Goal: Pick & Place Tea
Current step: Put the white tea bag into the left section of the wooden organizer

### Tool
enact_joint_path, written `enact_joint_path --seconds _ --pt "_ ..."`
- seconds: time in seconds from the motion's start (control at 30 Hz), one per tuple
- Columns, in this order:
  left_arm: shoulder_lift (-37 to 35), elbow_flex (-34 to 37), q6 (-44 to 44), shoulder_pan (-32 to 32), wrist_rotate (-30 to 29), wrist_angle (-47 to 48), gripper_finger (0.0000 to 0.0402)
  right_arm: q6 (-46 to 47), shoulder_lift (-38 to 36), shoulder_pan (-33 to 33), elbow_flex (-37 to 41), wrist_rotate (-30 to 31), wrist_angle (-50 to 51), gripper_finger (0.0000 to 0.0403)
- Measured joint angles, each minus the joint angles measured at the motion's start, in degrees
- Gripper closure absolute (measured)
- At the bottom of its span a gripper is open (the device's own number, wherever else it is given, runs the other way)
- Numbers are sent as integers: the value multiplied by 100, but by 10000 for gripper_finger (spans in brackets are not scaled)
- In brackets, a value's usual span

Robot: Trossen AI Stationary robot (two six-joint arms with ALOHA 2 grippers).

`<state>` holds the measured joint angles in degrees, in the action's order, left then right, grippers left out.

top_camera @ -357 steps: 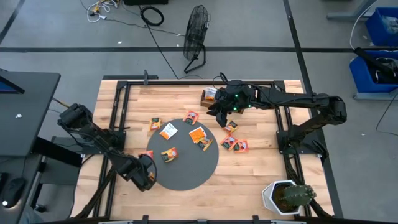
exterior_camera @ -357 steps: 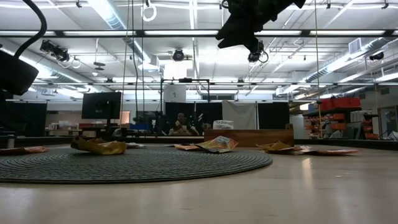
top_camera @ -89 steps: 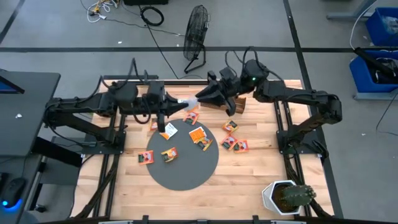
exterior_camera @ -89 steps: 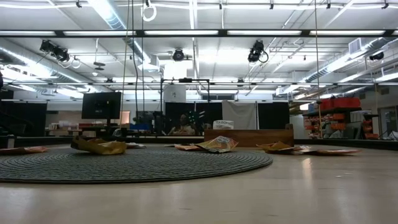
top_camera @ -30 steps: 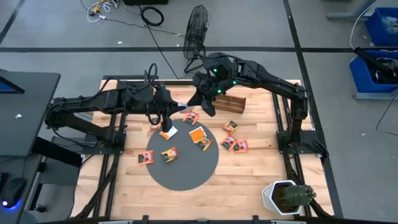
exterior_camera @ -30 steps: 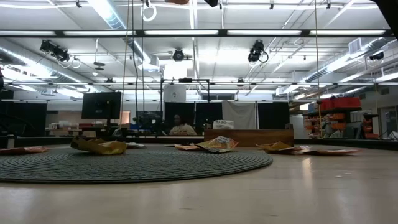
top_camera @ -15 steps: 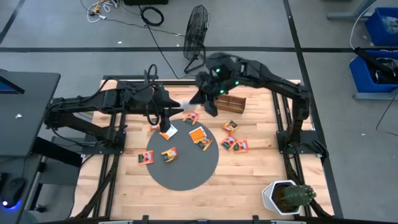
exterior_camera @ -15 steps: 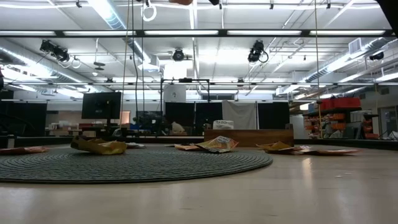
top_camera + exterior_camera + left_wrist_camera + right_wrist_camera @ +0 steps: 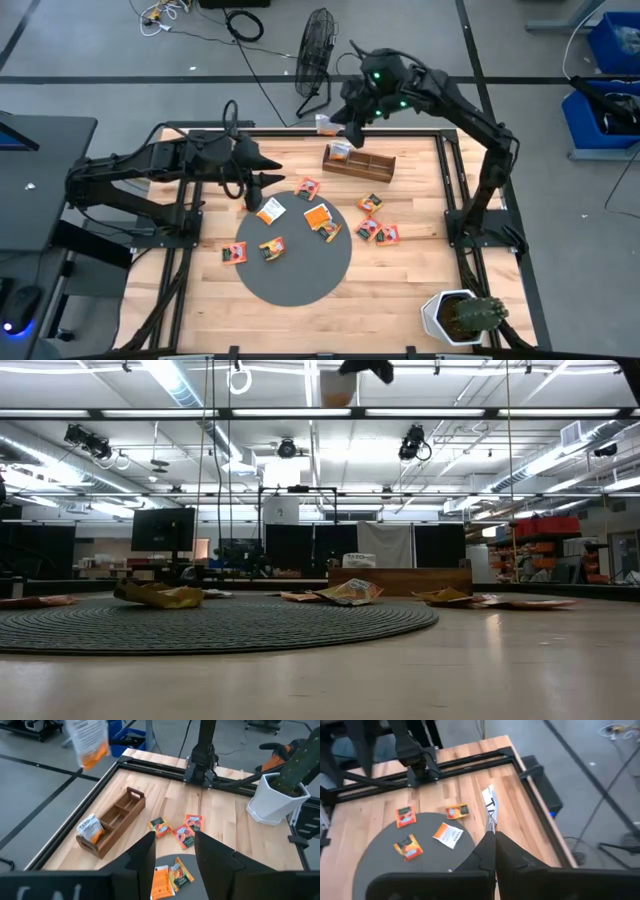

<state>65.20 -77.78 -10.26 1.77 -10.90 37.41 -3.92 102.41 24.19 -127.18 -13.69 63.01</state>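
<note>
My right gripper (image 9: 338, 120) hangs high over the table's far rail, shut on a white-and-orange tea packet (image 9: 325, 122), which also shows in the left wrist view (image 9: 88, 741). My left gripper (image 9: 262, 180) stands open and empty above the table, left of the grey disc's (image 9: 300, 275) far rim; in its wrist view the fingers (image 9: 145, 852) are spread apart. More tea packets lie flat on the disc (image 9: 318, 218) and on the wood around it (image 9: 378, 232). One packet (image 9: 340, 152) stands in the left end of the wooden box (image 9: 360, 162). My right gripper pinches the packet by one edge (image 9: 491, 827) between its two fingers. The rest of the packet (image 9: 490, 805) sticks out past the fingertips, seen edge-on in the wrist view. The fingers slant down from the table's right side. The packet is lifted clear, high above the table.
A white pot with a cactus (image 9: 460, 315) stands at the near right corner. Black frame rails (image 9: 300, 130) run around the tabletop. A floor fan (image 9: 318, 45) stands beyond the far edge. Bare wood lies near the front edge.
My left gripper has opened, let go of the packet and drawn back a little toward the table's left. My right gripper, shut on the same packet, has carried it up and toward the far edge, from over the disc's far rim to above the far rail.
</note>
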Motion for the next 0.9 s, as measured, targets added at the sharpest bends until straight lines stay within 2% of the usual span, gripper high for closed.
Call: enact_joint_path --seconds 0.2,0.43,0.77,0.9 --pt "-91 2 -178 -12 -4 160 259 35 -167 344 1394 -511 -810 403" --pt "-120 2 -415 -12 -70 485 259 24 -449 529 3310 -697 -2635 403" --pt "-119 2 -522 -13 -69 466 259 232 -695 1171 5002 -1183 -4027 403" --pt "-117 2 -520 -12 -69 366 259 168 -695 1351 5527 -1170 -4727 403"
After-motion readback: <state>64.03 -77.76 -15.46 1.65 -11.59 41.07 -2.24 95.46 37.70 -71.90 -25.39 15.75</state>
